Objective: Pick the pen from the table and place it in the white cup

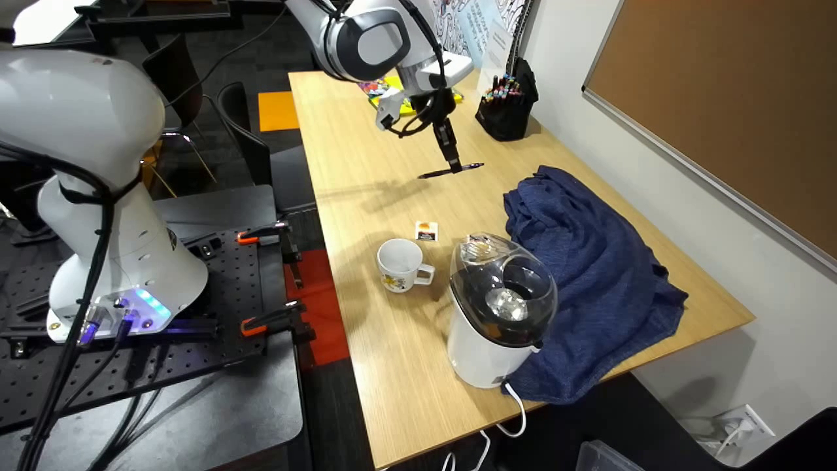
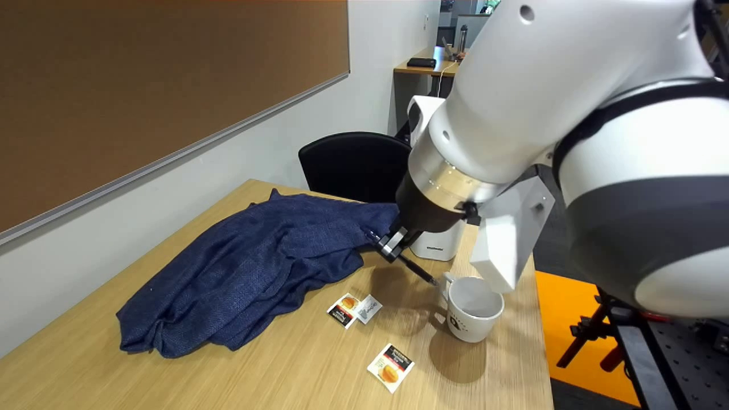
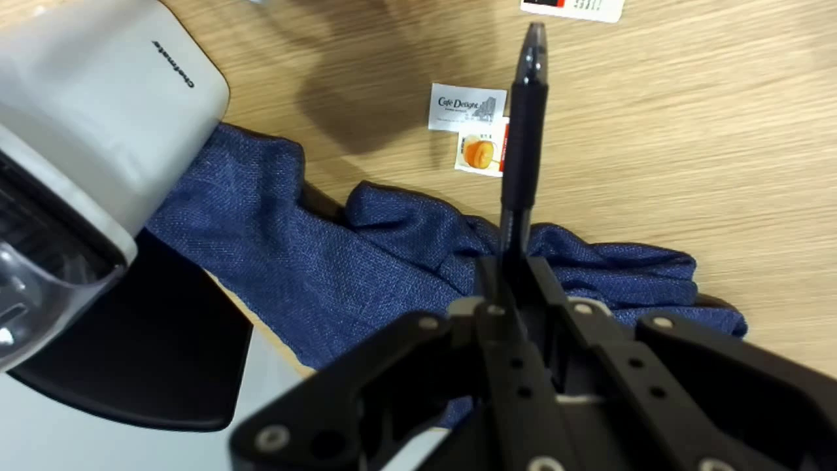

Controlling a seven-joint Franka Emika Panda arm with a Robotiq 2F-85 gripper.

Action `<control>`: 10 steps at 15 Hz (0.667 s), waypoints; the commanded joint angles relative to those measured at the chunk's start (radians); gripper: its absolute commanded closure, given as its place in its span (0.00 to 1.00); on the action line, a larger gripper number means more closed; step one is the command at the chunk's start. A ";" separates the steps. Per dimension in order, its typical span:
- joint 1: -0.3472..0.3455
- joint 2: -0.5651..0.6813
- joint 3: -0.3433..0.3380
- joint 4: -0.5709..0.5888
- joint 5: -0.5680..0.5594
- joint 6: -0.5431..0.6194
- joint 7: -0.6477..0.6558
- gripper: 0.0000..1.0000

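Closest to the wrist camera is my gripper (image 3: 513, 261), its two fingers (image 3: 487, 281) pinched together on the pen (image 3: 523, 144), parted only by its thickness. I have it in the air above the table (image 1: 356, 137), well apart from the white cup (image 1: 400, 265), which stands upright with its pale inside facing up. Farther along the table, a black pouch (image 1: 507, 123) is packed with coloured markers (image 1: 502, 89); through the clear cover (image 1: 465, 261) of the white appliance (image 1: 480, 356) beside the cup I make out a silvery round part (image 1: 508, 305). As for the pen, its long axis runs across my fingers. In an exterior view the clear tip (image 2: 434, 281) slants down to the right; in the wrist view it points up, leaning slightly right. In an exterior view the back end (image 1: 479, 165) sits a little higher than the tip, the pen nearly level.
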 commanded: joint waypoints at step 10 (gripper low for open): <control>-0.012 -0.262 -0.087 0.039 -0.064 -0.282 -0.271 0.97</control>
